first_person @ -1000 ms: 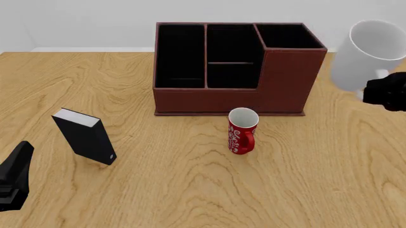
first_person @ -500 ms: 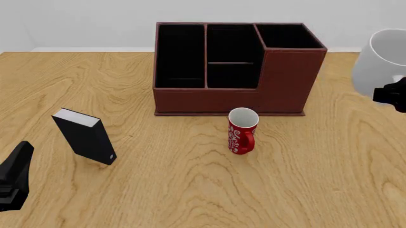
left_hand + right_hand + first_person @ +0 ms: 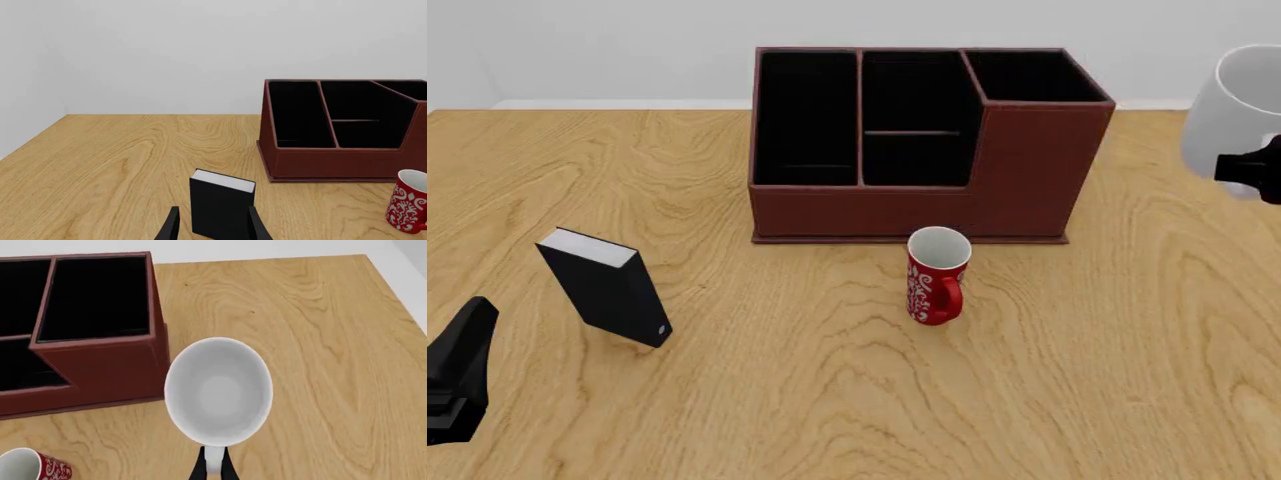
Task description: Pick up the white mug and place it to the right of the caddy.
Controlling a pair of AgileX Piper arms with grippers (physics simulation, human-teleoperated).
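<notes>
Mugs number two in these pictures. We see the white mug (image 3: 1232, 105) held up in the air by the right gripper (image 3: 211, 471), whose thin fingers are pinched together on the mug's handle; in the right wrist view the mug's round mouth faces the camera just ahead of the fingertips. The wooden table (image 3: 1094, 380) lies below it, and the caddy (image 3: 928, 150) stands beside it, on the side toward the other arm. We count one caddy, dark reddish-brown, with black-lined compartments and one corner section taller than the rest; that tall corner is the part nearest to the held mug. The second mug, the red mug (image 3: 937, 275) with a white swirl pattern, stands upright on the table just in front of the caddy, well apart from the right gripper.

The left gripper (image 3: 212, 231) is low over the table, holding nothing, with its two fingers spread apart. Straight ahead of it stands one black box (image 3: 605, 287) with a white top edge, near the fingertips; we cannot tell if it touches them.
</notes>
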